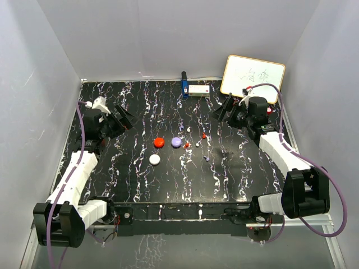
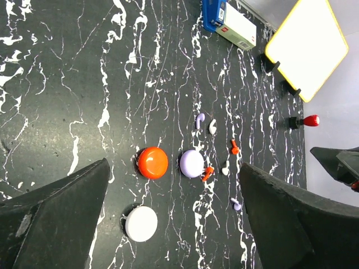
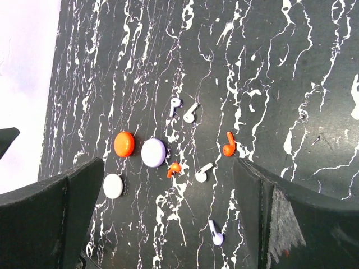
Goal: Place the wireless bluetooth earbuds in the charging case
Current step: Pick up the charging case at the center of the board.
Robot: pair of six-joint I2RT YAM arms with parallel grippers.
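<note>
Earbuds [image 3: 202,172] lie scattered at three o'clock from the purple case [image 1: 176,142]. The left claw [image 1: 128,119] and right claw [image 1: 220,112] both stand apart, empty. I judge no picking is begun; next I must lower the right claw over one bud.
</note>
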